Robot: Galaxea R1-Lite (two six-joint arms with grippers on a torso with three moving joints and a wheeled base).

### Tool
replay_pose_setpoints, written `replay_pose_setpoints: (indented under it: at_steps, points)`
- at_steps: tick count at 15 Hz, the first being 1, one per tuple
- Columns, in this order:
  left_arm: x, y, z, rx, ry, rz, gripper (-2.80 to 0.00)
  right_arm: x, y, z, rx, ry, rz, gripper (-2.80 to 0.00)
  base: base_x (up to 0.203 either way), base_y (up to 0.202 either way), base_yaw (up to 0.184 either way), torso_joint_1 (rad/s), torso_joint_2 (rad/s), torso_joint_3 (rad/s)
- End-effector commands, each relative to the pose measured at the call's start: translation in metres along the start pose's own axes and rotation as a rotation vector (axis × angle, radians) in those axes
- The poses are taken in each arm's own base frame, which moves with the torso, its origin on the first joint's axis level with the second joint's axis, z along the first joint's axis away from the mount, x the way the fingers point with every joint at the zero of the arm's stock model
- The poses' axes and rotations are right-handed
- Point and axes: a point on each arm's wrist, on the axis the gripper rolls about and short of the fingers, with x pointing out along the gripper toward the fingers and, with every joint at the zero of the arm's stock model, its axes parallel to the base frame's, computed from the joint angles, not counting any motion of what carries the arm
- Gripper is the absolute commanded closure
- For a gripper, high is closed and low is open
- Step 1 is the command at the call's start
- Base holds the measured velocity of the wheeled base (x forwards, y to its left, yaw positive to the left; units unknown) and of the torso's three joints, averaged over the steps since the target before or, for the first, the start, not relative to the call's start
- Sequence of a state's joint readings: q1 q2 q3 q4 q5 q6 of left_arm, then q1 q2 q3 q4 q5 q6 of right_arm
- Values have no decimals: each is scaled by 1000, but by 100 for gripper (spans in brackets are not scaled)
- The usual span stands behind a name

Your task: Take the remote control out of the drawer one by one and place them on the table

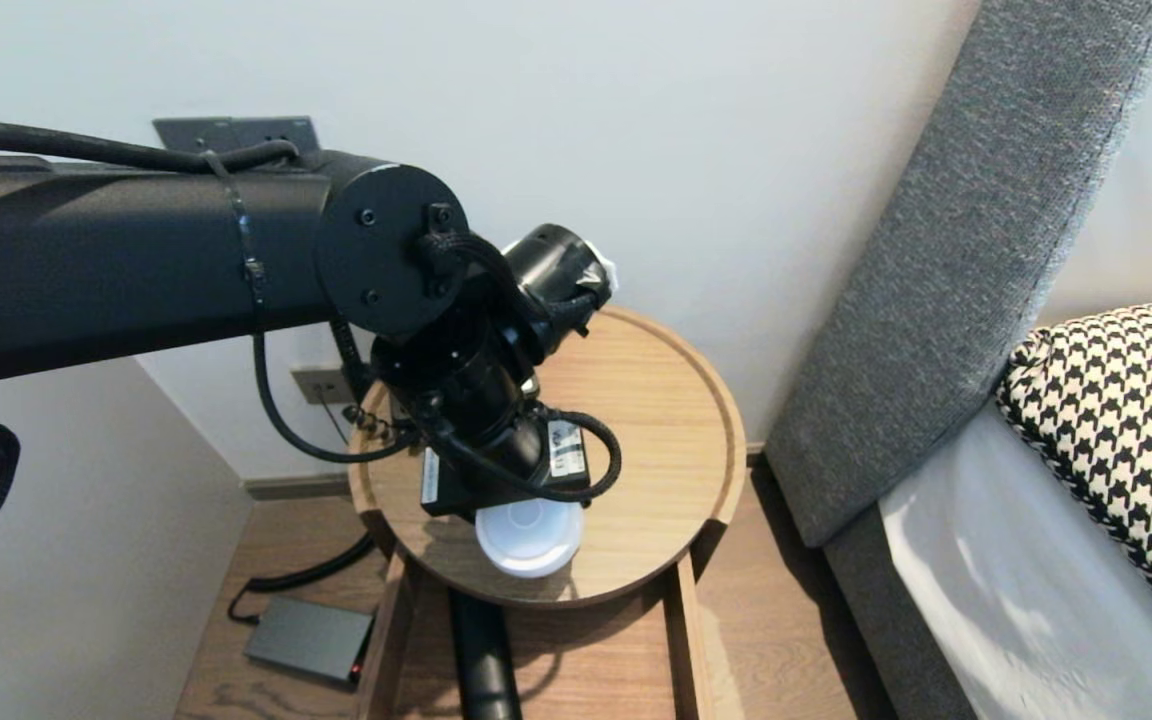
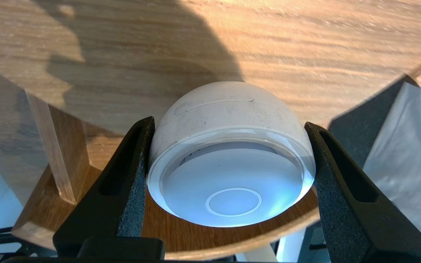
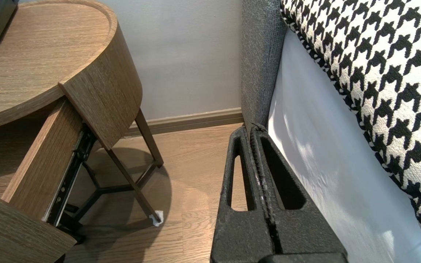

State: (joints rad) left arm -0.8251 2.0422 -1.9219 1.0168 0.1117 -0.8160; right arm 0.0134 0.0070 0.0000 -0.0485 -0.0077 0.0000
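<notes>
White dome device point(image 2: 228, 160) sits at the near edge of the round wooden table point(image 1: 656, 420), flat face with a ring mark toward the left wrist camera. Can't tell whether it rests on the tabletop or is slightly off it.

Left gripper point(image 2: 228, 126) reaches down over that edge. Both black fingers point(image 2: 130, 175) press the device's sides, one on each, so it's clamped around its widest part. In the head view the wrist body covers only the far edge of the device; most of its round face shows point(image 1: 529, 537).

Drawer point(image 1: 681, 640) under the tabletop is pulled out toward the robot, directly below the device's side of the table. Drawer side wall and slide rail show in the right wrist view point(image 3: 38, 164).

Right gripper point(image 3: 251, 128) is parked low, well apart from the table, fingers pressed together with nothing between them, just beside the white sheet point(image 3: 323, 164) on the bed.

Grey headboard point(image 1: 936, 300) stands right of the table, with the houndstooth pillow point(image 1: 1116, 420) against it. Grey box point(image 1: 311, 638) with a black cable lies on the floor left of the drawer. Socket plate point(image 1: 236, 132) is on the wall behind the left arm.
</notes>
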Motion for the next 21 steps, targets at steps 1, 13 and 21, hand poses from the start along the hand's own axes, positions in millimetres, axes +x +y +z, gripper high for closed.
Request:
replay_pose_setpoints:
  at_steps: [1, 13, 21]
  points:
    - [15, -4, -3, 8, 28, 25, 0, 2, 0, -7, 0, 26, 0, 0, 0, 0, 0, 0, 0, 0]
    - [29, -13, -4, 19, 29, 19, 0, 2, 0, -7, 0, 26, 0, 0, 0, 0, 0, 0, 0, 0]
    - [22, -16, 0, 4, -25, -24, -280, 2, 0, -7, 0, 26, 0, 0, 0, 0, 0, 0, 0, 0]
